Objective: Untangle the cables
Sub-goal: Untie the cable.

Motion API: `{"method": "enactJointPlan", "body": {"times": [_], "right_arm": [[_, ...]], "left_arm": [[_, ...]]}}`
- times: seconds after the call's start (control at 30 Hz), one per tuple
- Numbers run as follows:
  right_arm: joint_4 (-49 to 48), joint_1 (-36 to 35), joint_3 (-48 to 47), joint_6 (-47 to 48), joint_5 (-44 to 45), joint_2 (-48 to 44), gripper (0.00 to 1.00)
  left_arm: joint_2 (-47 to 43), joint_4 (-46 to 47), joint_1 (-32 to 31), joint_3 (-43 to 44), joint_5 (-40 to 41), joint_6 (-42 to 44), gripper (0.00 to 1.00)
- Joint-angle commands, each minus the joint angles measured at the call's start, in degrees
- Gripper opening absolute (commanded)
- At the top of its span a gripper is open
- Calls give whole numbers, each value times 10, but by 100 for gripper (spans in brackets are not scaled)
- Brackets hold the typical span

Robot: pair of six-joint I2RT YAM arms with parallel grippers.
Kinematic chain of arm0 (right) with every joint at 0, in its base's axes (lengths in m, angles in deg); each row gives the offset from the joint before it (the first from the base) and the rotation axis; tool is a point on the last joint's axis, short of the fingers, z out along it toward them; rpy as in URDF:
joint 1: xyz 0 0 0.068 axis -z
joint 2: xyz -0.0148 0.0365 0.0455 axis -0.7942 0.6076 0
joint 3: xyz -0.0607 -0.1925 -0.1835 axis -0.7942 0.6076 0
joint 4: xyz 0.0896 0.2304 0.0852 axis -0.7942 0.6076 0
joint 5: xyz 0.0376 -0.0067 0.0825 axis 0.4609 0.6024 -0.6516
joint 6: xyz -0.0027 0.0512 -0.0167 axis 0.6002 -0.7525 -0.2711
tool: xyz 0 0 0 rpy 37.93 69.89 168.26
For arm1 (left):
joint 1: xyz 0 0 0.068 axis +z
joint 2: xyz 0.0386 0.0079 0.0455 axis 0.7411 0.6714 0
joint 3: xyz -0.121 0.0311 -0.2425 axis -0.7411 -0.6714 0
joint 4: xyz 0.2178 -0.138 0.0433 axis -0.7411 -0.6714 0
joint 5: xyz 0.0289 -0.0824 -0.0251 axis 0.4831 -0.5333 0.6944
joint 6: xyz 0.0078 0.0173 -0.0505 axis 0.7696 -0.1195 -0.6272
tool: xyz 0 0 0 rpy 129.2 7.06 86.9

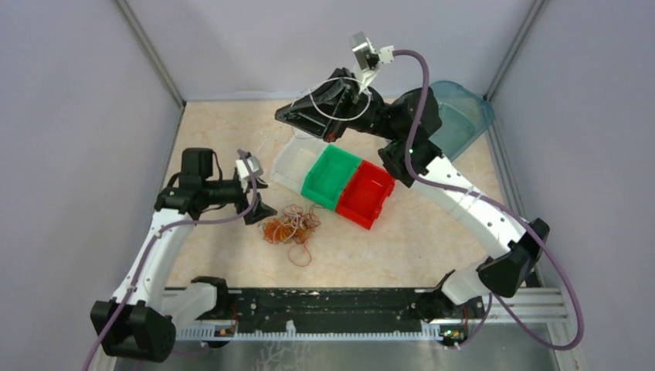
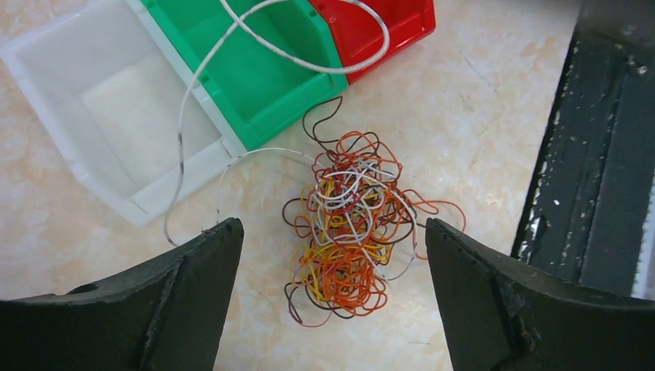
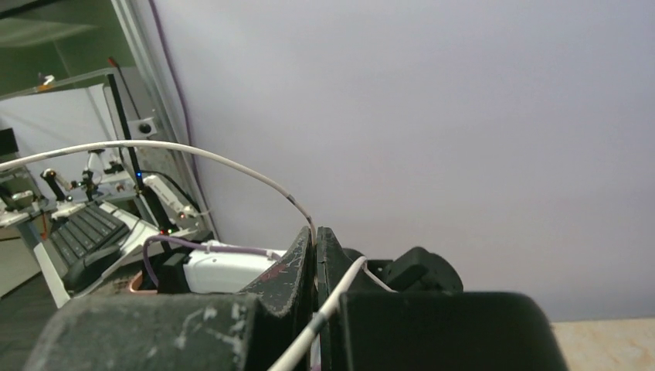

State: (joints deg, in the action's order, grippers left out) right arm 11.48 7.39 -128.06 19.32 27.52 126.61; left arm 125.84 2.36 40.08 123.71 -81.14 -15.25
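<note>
- The left gripper [image 1: 260, 209] is the nearer arm by far. It hangs just beside and above the tangle of cables [image 1: 290, 226], which sits on the table [image 1: 432, 232] in front of the bins.
- In the left wrist view its fingers [image 2: 193, 286] are spread wide, nothing between them, and the pile shows right in the gap. Our guess is a move down and toward the pile puts a finger on each side of it.
- The clump reads a bit longer than wide there, with its long axis running away from the camera, across the line between the fingers. Orange, red, yellow and brown loops are all knotted together, with a few pale strands mixed in.
- The right gripper [image 3: 315, 239] is way up in the air, fingers pressed together and pinching a white cable [image 3: 193, 151]. That cable loops down over the bins. We can't tell if it's fully out of the pile.
- Containers: the clear bin [image 2: 46, 73], green bin [image 2: 255, 127] and red bin [image 2: 421, 19] sit in a row, all looking empty to us.
</note>
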Motion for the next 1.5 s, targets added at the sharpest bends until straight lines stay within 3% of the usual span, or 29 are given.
{"method": "enactJointPlan", "body": {"times": [0.0, 0.17, 0.3, 0.47, 0.57, 0.77, 0.83, 0.9, 0.93, 1.03, 1.13, 1.3, 1.47], "right_arm": [[-19, 3, -51, -12, -15, -7, 0], [-39, 6, -73, -34, -24, -13, 0], [-56, 5, -69, -49, -30, -23, 0], [-70, 5, -60, -58, -34, -33, 0], [-76, 5, -60, -62, -38, -38, 0], [-81, 6, -61, -60, -36, -51, 0], [-76, 6, -59, -54, -32, -57, 0], [-70, 7, -55, -48, -29, -60, 0], [-70, 8, -52, -47, -28, -62, 0], [-70, 11, -39, -47, -25, -64, 0], [-69, 18, -21, -47, -21, -62, 0], [-95, 42, 53, -74, -27, -59, 0], [-96, 54, 142, -64, -34, -75, 0]], "left_arm": [[-27, 90, -2, -36, 12, 39, 94], [-56, 243, -2, -88, 73, 13, 94], [-32, 222, -3, -79, 24, 32, 92], [-26, 269, -3, -76, -39, -24, 88], [-4, 222, -10, -50, -104, -31, 86], [13, 213, -33, -64, -104, -11, 84], [20, 206, -35, -65, -100, 0, 78], [24, 205, -42, -64, -99, 7, 65], [24, 206, -46, -63, -99, 7, 54], [23, 231, -53, -52, -94, -19, 2], [13, 288, -53, -23, -76, -107, 0], [2, 391, -51, 48, -93, -344, 0], [-3, 425, -51, 123, -93, -449, 0]]}}
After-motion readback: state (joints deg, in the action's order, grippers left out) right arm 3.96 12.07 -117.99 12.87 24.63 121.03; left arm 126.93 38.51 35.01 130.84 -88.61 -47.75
